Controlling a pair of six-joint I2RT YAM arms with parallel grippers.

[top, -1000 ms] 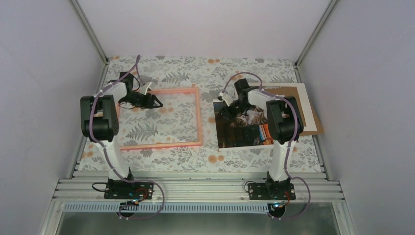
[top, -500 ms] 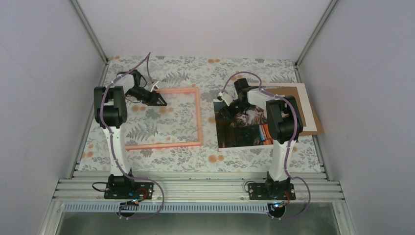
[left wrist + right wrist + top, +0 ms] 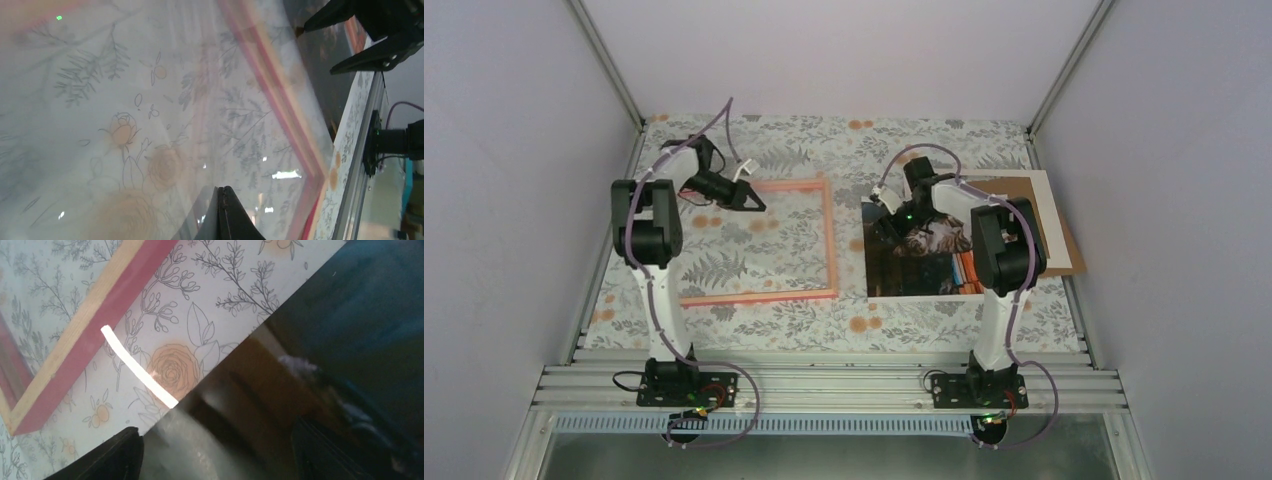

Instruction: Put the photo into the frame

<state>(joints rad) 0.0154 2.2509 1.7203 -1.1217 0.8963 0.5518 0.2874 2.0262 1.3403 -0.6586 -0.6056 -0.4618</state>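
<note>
The frame [image 3: 832,240] lies flat on the flowered cloth at left-centre, a pink rectangle with a clear pane. My left gripper [image 3: 757,204] hovers over the middle of its far side, shut. In the left wrist view the closed fingertips [image 3: 225,210] point down at the pane, and the pink edge of the frame [image 3: 280,100] runs past them. The photo [image 3: 924,265], a cat among books, lies to the right of the frame. My right gripper [image 3: 887,215] is low over its far-left corner, open. One finger [image 3: 117,455] is over the cloth, the other over the dark photo [image 3: 280,390].
A brown backing board [image 3: 1069,255] and a white sheet [image 3: 1036,200] lie under the photo's right side. Grey walls close in the table on three sides. A metal rail [image 3: 824,380] with both arm bases runs along the near edge.
My left arm has moved only a little near the frame's far edge and its jaws have closed. The right gripper has opened wider over the same corner of the photo.
</note>
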